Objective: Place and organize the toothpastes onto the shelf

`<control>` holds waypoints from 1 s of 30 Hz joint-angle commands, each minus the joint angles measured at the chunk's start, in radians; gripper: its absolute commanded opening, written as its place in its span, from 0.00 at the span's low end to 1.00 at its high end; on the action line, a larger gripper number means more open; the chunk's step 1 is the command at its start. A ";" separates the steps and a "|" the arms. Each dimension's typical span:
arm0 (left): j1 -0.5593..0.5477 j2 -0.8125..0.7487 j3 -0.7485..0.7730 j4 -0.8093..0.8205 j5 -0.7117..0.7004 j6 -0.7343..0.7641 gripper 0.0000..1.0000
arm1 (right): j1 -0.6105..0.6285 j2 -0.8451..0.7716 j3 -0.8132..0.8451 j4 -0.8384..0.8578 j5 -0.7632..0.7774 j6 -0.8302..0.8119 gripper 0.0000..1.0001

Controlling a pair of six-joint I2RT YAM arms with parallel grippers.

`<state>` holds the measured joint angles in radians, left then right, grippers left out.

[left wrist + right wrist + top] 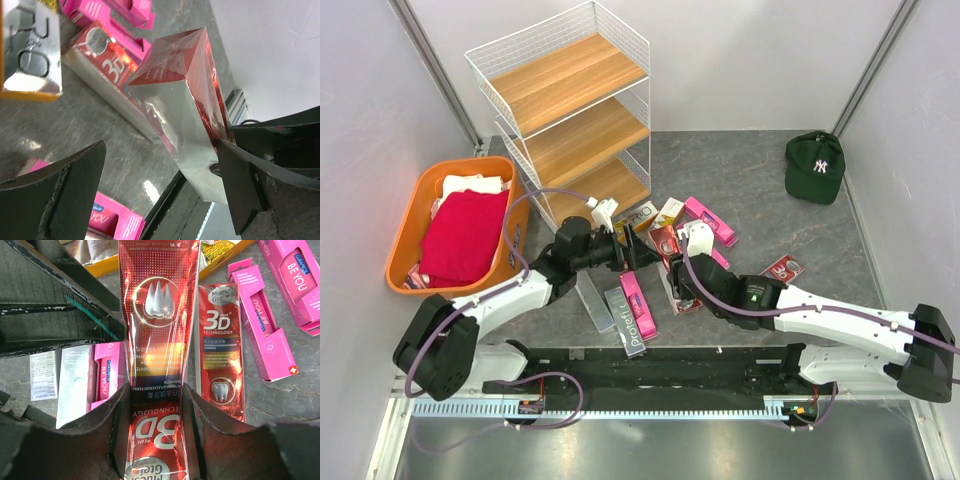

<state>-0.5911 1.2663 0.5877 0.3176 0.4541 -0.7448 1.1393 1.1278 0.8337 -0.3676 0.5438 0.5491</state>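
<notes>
The right gripper [155,400] is clamped on one end of a glossy dark red cardboard toothpaste box [159,315], held above the table [750,200]. The left gripper [160,175] stands apart around the other end. The box is probably light, stiff and slippery, so pinch its broad flat faces gently

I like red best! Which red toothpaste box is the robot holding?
The red box squeezed between the right arm's fingers. The other two red boxes lie flat on the table beside it, untouched.
</notes>
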 commanded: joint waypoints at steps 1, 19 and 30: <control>-0.019 0.034 0.034 0.175 0.028 -0.083 1.00 | 0.000 -0.026 0.054 0.055 -0.022 -0.015 0.43; -0.042 0.116 0.035 0.362 0.094 -0.180 0.26 | 0.002 -0.071 0.042 0.147 -0.051 -0.032 0.54; 0.148 -0.091 -0.052 0.284 0.069 -0.191 0.25 | -0.033 -0.057 0.084 0.177 -0.086 -0.031 0.98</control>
<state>-0.5518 1.2808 0.5735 0.5674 0.5076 -0.9077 1.1328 1.0878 0.8703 -0.2615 0.4919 0.5186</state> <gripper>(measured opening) 0.376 0.954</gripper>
